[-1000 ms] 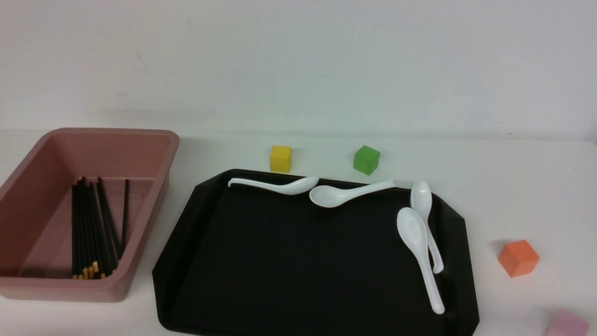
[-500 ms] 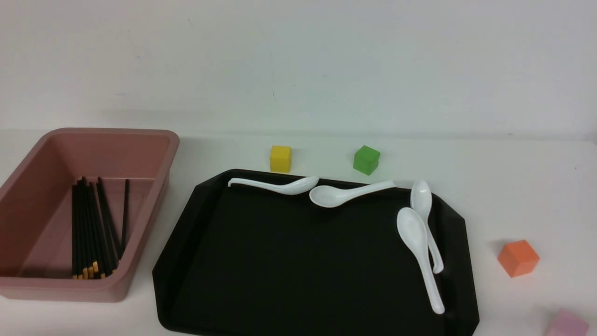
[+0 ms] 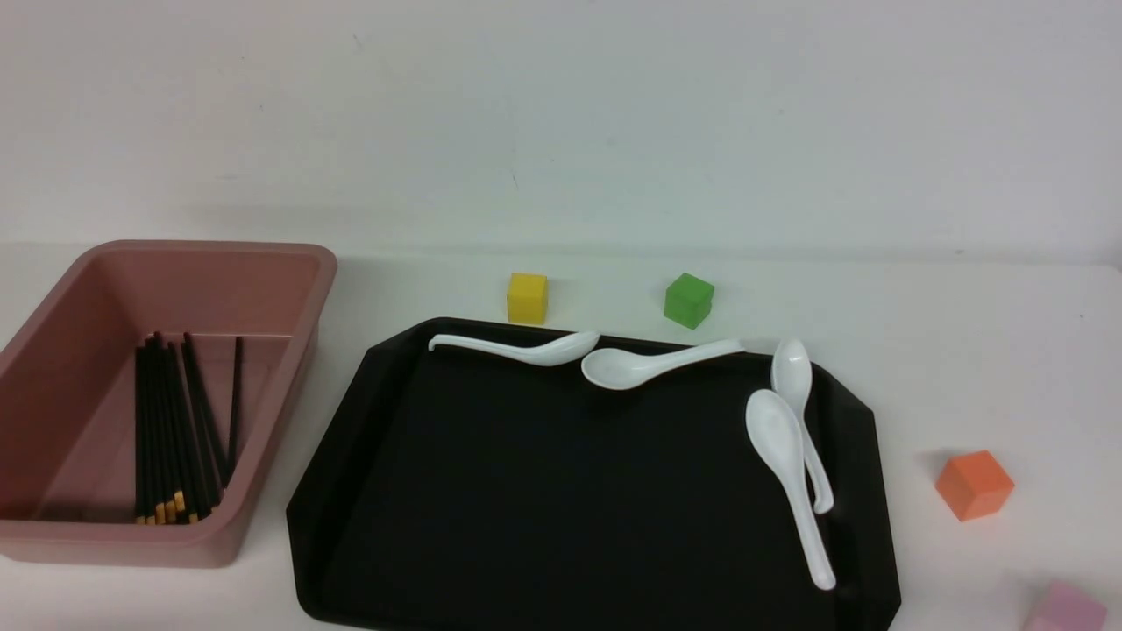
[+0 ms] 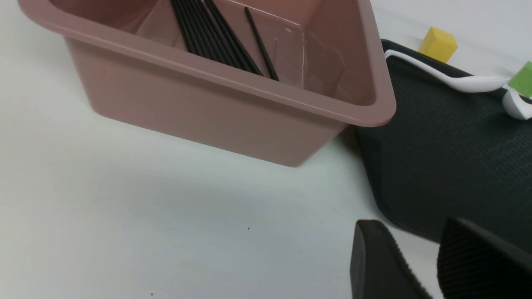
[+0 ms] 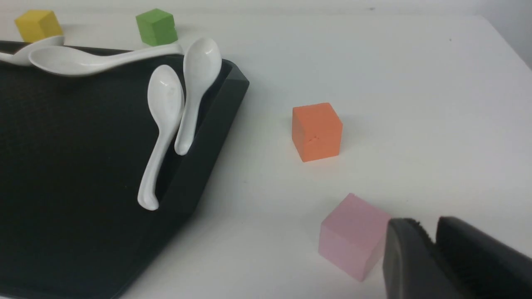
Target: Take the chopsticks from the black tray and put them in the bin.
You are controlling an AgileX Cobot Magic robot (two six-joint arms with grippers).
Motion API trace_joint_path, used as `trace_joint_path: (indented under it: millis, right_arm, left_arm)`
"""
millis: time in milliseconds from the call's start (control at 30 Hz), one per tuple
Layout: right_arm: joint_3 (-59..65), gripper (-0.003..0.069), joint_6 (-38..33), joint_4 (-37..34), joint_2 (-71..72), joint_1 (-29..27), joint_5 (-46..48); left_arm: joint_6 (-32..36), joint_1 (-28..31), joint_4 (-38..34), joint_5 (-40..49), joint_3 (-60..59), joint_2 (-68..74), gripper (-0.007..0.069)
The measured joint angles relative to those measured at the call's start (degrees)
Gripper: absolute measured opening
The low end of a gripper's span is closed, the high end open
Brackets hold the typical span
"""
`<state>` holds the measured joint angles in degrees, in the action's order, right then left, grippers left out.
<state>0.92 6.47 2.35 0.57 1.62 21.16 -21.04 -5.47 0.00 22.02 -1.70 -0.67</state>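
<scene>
Several black chopsticks (image 3: 175, 429), some with yellow-banded ends, lie bundled in the dusty-pink bin (image 3: 302, 350) at the left; they also show in the left wrist view (image 4: 216, 33). The black tray (image 3: 543, 491) holds no chopsticks that I can see, only white spoons. My left gripper (image 4: 411, 234) hovers empty over the table near the tray's near left corner, jaws slightly apart. My right gripper (image 5: 428, 234) is shut and empty beside a pink cube (image 5: 353, 234). Neither gripper shows in the front view.
Several white spoons (image 3: 784, 456) lie along the tray's far and right edges. A yellow cube (image 3: 527, 298) and a green cube (image 3: 688, 300) stand behind the tray. An orange cube (image 3: 973, 484) and the pink cube (image 3: 1065, 609) sit right of it.
</scene>
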Motion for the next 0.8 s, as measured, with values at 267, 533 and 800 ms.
trace_joint_path:
  millis: [267,533,800]
  right_arm:
    - [0.00,0.0132,0.00,0.00,0.00,0.00,0.00]
    - [0.00,0.0144,0.00,0.00,0.00,0.00,0.00]
    - [0.00,0.0151,0.00,0.00,0.00,0.00,0.02]
  left_arm:
    - [0.00,0.00,0.00,0.00,0.00,0.00,0.0239]
    - [0.00,0.00,0.00,0.00,0.00,0.00,0.0239]
    - [0.00,0.00,0.00,0.00,0.00,0.00,0.0239]
